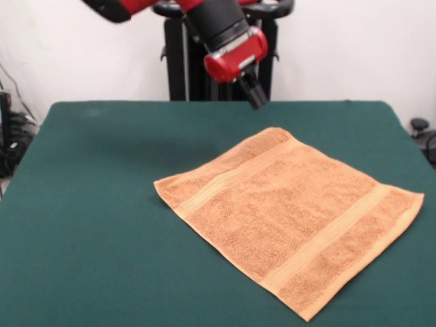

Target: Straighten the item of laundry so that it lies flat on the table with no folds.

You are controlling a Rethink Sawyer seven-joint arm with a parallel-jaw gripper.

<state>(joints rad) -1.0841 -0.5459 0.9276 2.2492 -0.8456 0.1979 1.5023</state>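
Towel on table, gripper above far side.

Towel (289, 218) spread flat on table (88, 225), set right of centre and toward the near edge in the front view, rotated so corners point far, left, right and near. Right corner close to the table's right edge; near corner close to the near edge. Gripper (257, 97) suspended above the table's far side, behind the towel's far corner, apart from the towel. Pedestal (178, 61) behind the far edge.

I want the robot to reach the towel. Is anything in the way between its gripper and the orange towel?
Nothing visible is. The black gripper hangs in the air above the dark green felt table, just beyond the far corner of the square orange-tan terry towel, which lies spread out.
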